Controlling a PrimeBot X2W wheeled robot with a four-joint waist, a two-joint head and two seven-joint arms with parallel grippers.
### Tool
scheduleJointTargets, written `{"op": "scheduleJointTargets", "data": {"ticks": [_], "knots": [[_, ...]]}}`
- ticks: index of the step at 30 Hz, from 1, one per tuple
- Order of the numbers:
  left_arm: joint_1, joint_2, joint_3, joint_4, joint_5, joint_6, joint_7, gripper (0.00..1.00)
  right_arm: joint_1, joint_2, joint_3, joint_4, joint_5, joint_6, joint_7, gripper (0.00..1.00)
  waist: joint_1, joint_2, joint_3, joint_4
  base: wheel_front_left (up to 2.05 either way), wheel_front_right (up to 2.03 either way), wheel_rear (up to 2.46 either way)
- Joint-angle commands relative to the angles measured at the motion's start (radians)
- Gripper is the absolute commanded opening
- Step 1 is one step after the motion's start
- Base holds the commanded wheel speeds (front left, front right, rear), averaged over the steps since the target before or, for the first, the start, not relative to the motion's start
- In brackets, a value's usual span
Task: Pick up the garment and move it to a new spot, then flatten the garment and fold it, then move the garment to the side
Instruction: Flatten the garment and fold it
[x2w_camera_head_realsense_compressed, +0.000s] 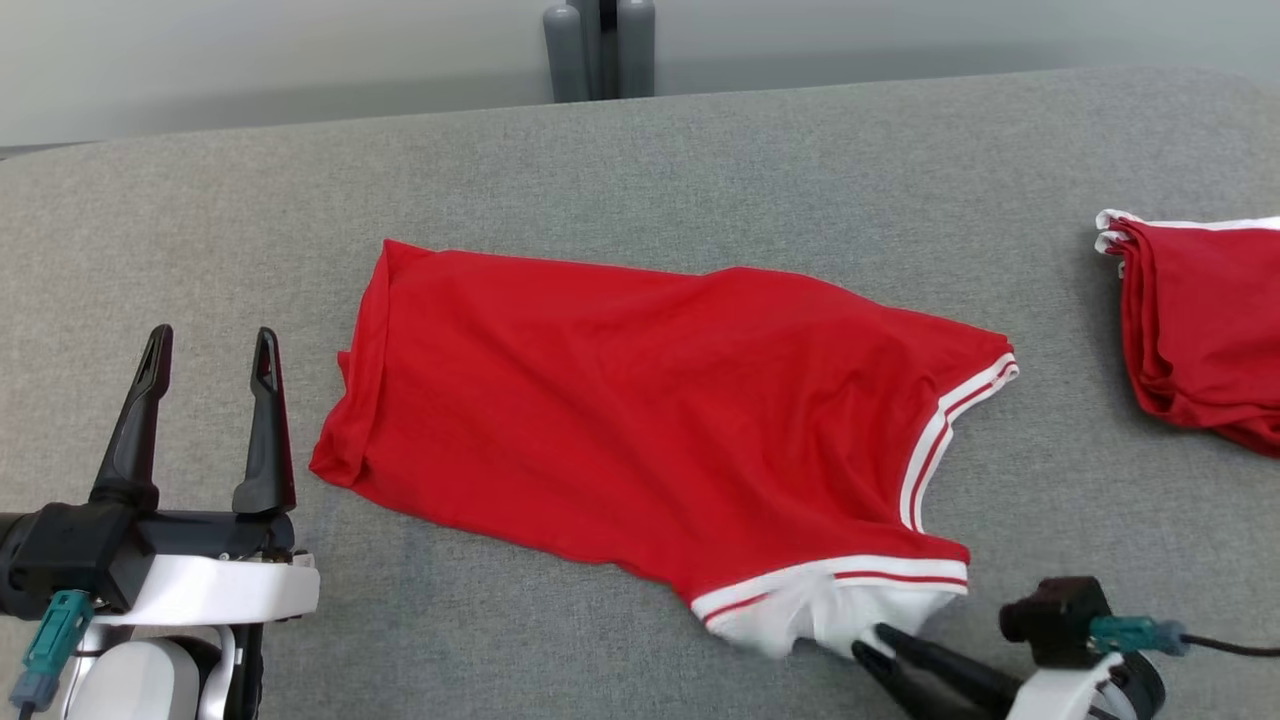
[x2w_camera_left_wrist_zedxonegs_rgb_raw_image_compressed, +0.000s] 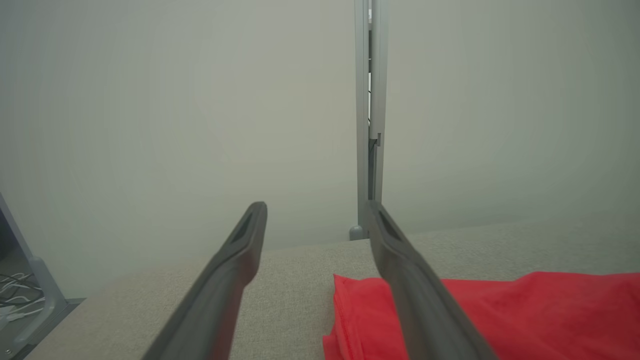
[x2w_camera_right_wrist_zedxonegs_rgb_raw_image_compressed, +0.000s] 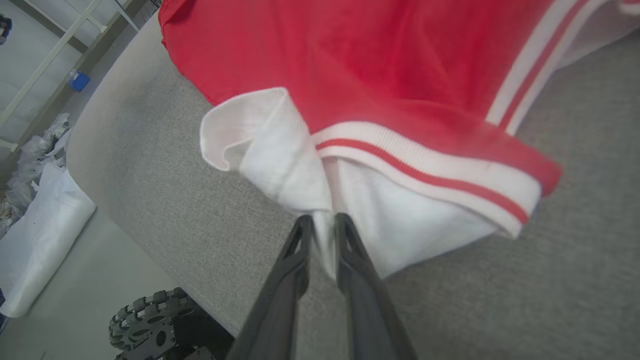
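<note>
A red sleeveless garment (x2w_camera_head_realsense_compressed: 650, 400) with white and red striped trim lies spread across the grey table (x2w_camera_head_realsense_compressed: 700, 160). Its white inner layer (x2w_camera_right_wrist_zedxonegs_rgb_raw_image_compressed: 280, 150) bunches at the near edge. My right gripper (x2w_camera_head_realsense_compressed: 868, 642) comes in from the lower right and pinches that white fabric; in the right wrist view the cloth sits between the nearly closed fingers of the gripper (x2w_camera_right_wrist_zedxonegs_rgb_raw_image_compressed: 324, 221). My left gripper (x2w_camera_head_realsense_compressed: 210, 345) stands open to the left of the garment, apart from it. In the left wrist view the open gripper (x2w_camera_left_wrist_zedxonegs_rgb_raw_image_compressed: 315, 210) points level towards the far wall, with the garment low and to the right.
A second red garment (x2w_camera_head_realsense_compressed: 1200, 320), folded, lies at the table's right edge. A grey post (x2w_camera_head_realsense_compressed: 600, 45) stands behind the table. The right wrist view shows the table's near edge, my wheeled base (x2w_camera_right_wrist_zedxonegs_rgb_raw_image_compressed: 150, 320) and a white bag (x2w_camera_right_wrist_zedxonegs_rgb_raw_image_compressed: 35, 240) on the floor.
</note>
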Motion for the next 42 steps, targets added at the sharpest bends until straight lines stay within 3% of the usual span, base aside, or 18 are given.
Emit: {"op": "scheduleJointTargets", "data": {"ticks": [1,7,10,13,15,19,25,31,42], "knots": [[0.0,0.01,0.005,-0.002,0.002,0.006,0.001,1.0,0.021,-0.001,-0.016,-0.002,0.014,0.0,-0.014,1.0,0.0,0.0,-0.005,-0.004,0.0,0.0,0.0],[0.026,0.016,0.023,-0.017,-0.005,0.027,0.008,1.0,0.097,0.017,-0.146,-0.082,0.035,0.0,-0.088,1.0,0.0,0.0,-0.017,-0.029,0.0,0.0,0.0],[0.031,0.018,0.031,-0.031,-0.003,0.04,0.013,1.0,0.105,0.047,-0.295,-0.124,-0.025,0.0,-0.186,1.0,0.0,0.0,-0.022,-0.044,0.0,0.0,0.0],[0.045,0.018,0.035,-0.042,-0.002,0.052,0.02,1.0,0.088,0.131,-0.434,-0.148,-0.134,0.001,-0.258,1.0,0.0,0.0,-0.029,-0.055,0.0,0.0,0.0],[0.047,0.019,0.036,-0.044,-0.002,0.055,0.024,1.0,0.079,0.156,-0.47,-0.158,-0.169,0.001,-0.273,1.0,0.0,0.0,-0.032,-0.056,0.0,0.0,0.0],[0.064,0.011,0.026,-0.054,-0.003,0.063,0.034,1.0,0.064,0.282,-0.568,-0.179,-0.297,0.0,-0.3,1.0,0.0,0.0,-0.06,-0.052,0.0,0.0,0.0],[0.117,0.005,0.006,-0.081,0.009,0.079,0.042,1.0,0.086,0.379,-0.575,-0.166,-0.446,0.0,-0.272,1.0,0.0,0.0,-0.101,-0.039,0.0,0.0,0.0],[0.177,-0.008,-0.031,-0.106,0.02,0.081,0.056,1.0,0.119,0.411,-0.577,-0.12,-0.528,0.0,-0.275,1.0,0.0,0.0,-0.139,-0.03,0.0,0.0,0.0],[0.25,-0.011,-0.056,-0.093,0.009,0.087,0.081,1.0,0.19,0.433,-0.597,-0.103,-0.555,0.0,-0.257,1.0,0.0,0.0,-0.191,-0.024,0.0,0.0,0.0]]}}
